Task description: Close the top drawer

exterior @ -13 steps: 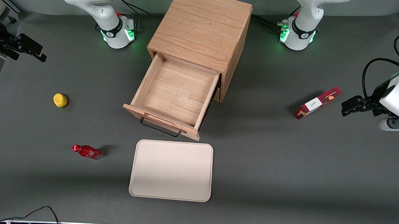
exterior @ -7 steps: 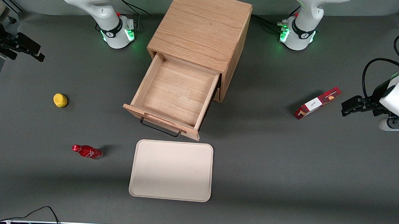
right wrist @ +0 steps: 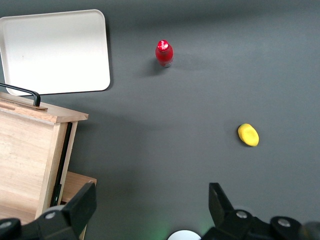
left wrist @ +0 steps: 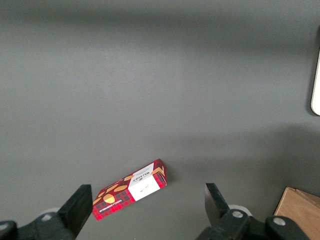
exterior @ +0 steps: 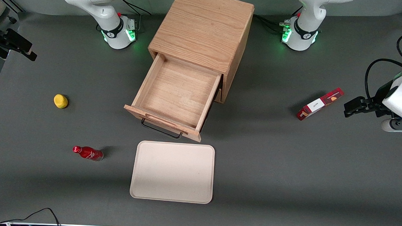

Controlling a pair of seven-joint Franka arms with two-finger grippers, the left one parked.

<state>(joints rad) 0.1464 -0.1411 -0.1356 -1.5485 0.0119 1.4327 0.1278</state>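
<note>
The oak cabinet (exterior: 204, 29) stands mid-table. Its top drawer (exterior: 178, 92) is pulled far out toward the front camera and is empty, with its black wire handle (exterior: 161, 131) on the front. In the right wrist view the drawer (right wrist: 30, 150) and its handle (right wrist: 20, 92) show from the side. My right gripper (exterior: 28, 52) hangs high above the working arm's end of the table, far from the drawer. It is open and empty (right wrist: 150, 210), with its fingers (right wrist: 80, 205) spread wide.
A cream tray (exterior: 173, 172) lies in front of the drawer, nearer the front camera. A red bottle (exterior: 87, 153) and a yellow lemon-like fruit (exterior: 60, 101) lie toward the working arm's end. A red box (exterior: 319, 103) lies toward the parked arm's end.
My right gripper has drifted farther from the cabinet, toward the working arm's end of the table. The drawer has not moved.
</note>
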